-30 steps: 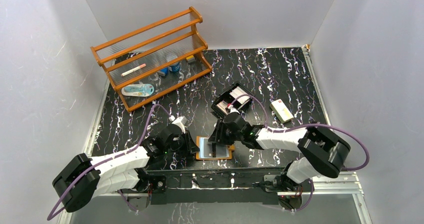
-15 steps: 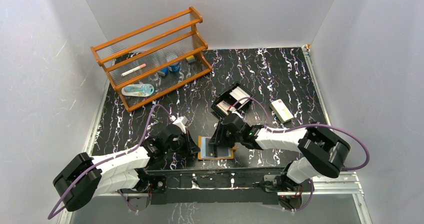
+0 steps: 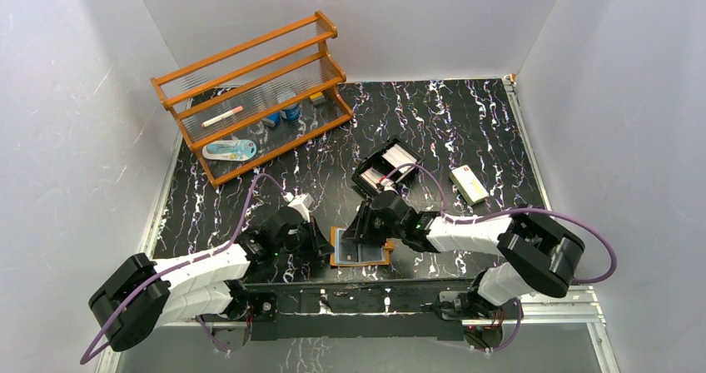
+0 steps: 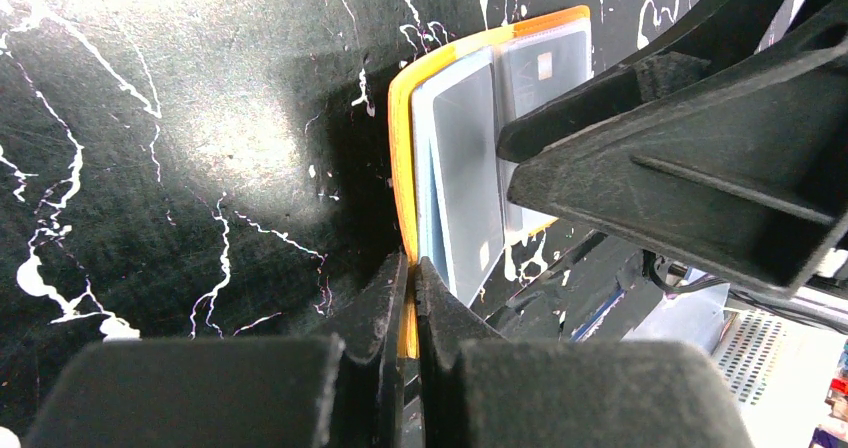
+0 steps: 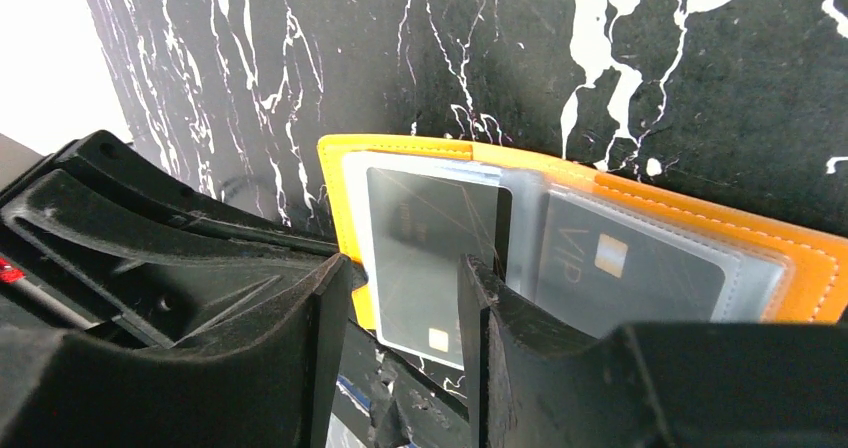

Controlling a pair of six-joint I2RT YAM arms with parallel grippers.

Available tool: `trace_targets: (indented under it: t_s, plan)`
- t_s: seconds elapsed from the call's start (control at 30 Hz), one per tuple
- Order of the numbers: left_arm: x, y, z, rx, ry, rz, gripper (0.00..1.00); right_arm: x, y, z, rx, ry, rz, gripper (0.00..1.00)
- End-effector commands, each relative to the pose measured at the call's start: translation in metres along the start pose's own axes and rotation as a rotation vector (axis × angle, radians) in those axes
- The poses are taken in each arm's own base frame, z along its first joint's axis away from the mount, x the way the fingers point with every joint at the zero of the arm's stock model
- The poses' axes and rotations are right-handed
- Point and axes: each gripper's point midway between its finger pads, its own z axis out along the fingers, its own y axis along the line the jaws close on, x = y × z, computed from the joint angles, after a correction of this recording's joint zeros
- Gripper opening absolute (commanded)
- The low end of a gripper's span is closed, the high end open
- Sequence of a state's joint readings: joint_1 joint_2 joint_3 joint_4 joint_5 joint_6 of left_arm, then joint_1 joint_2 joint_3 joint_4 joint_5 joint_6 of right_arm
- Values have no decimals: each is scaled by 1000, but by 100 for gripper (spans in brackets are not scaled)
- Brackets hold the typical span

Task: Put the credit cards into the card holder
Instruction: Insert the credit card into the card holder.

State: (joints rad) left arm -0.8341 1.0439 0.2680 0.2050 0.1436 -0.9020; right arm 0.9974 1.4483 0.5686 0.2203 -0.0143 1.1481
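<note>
left jaws pinch the card holder, right jaws stand open over a card

the left jaws are clenched on the orange edge of the card holder [image 4: 401, 158]. the left wrist view shows this best. its two black fingers [image 4: 370, 313] meet, with the thin orange rim squeezed between them. from above, that grip is tucked under the end of the left arm [image 3: 200, 269], so you cannot see it there.

the right jaws stand apart and are not pinching anything. a dark card [image 5: 430, 233] lies between them on the open holder, on the side nearer the left jaws. one corner of it goes behind a right finger [image 5: 495, 368]. i cannot tell if the fingertips touch the card, or how far it sits in the clear sleeve. a second dark card [image 5: 625, 268] is in the sleeve on the other side of the right jaws, and the same finger cuts off its lower edge.

in the left wrist view the right jaws are big black shapes that hide much of the holder.

from above, the holder lies on the surface [image 3: 466, 115] between the two jaws, partly under the right arm [image 3: 458, 227]. its cards are only a bluish blur. only this view shows what lies beyond the right jaws. there is a black tray [image 3: 360, 177] with pale cards [image 3: 398, 153] too small to count, and a cream box [image 3: 468, 184] further off. a wooden rack [image 3: 250, 98] stands well apart from the left jaws.
</note>
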Motion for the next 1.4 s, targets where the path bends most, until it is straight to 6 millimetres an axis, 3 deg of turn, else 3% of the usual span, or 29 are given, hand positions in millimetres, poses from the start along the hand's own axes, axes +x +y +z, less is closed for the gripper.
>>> trace_targets:
  t_s: [0.0,0.17,0.37,0.47,0.77,0.97,1.13,1.37]
  plan:
    - [-2,-4,-2,13,-9,9,0,-11,16,-10,-35,-53,-28,51]
    - [-3,-2,-4,0,-15,8,1,-21,14,-19,7,-88,-96,51]
    - [-3,-4,-5,4,-13,9,0,-54,23,-45,88,-164,-398,54]
    - [-3,-3,-5,-3,-12,5,0,-83,24,-59,165,-201,-501,54]
    - [-4,-3,-5,-4,-13,3,1,-199,15,-98,397,-367,-748,51]
    - [-4,-4,-4,-2,-13,3,1,-239,5,-85,438,-335,-843,43]
    - [-6,-14,-8,24,-4,3,0,-243,-2,-65,430,-247,-844,43]
    - [-14,-25,-14,43,-17,11,0,-250,-7,-50,441,-237,-889,48]
